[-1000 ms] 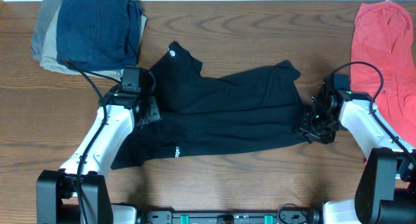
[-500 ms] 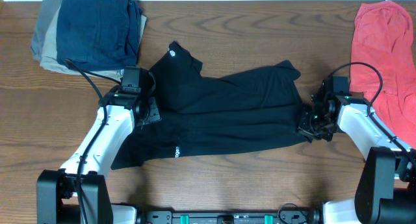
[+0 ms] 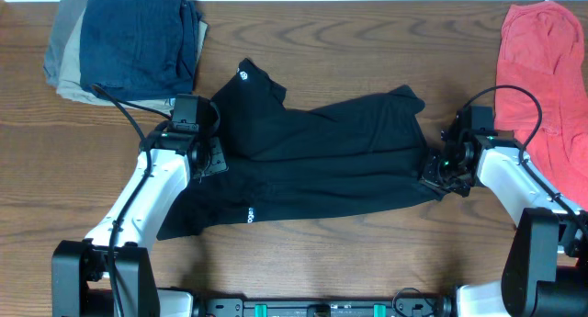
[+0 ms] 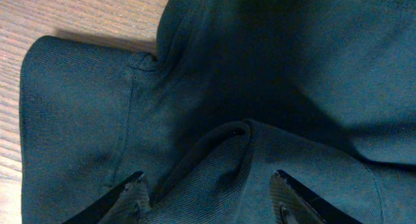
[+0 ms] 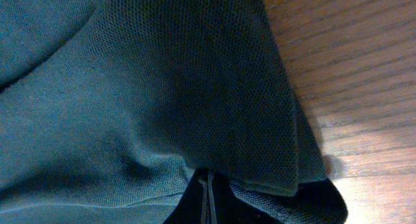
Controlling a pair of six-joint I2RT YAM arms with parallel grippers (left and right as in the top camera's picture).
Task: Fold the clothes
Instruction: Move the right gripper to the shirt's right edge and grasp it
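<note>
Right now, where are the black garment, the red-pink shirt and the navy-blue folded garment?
black garment [image 3: 322, 161], overhead view, middle of its body.
red-pink shirt [image 3: 542, 50], overhead view, its upper middle.
navy-blue folded garment [image 3: 133, 41], overhead view, its top face.

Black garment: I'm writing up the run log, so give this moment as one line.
black garment: rumpled on table | right jaws: shut on its right edge | left jaws: open, straddling a fabric ridge
</note>
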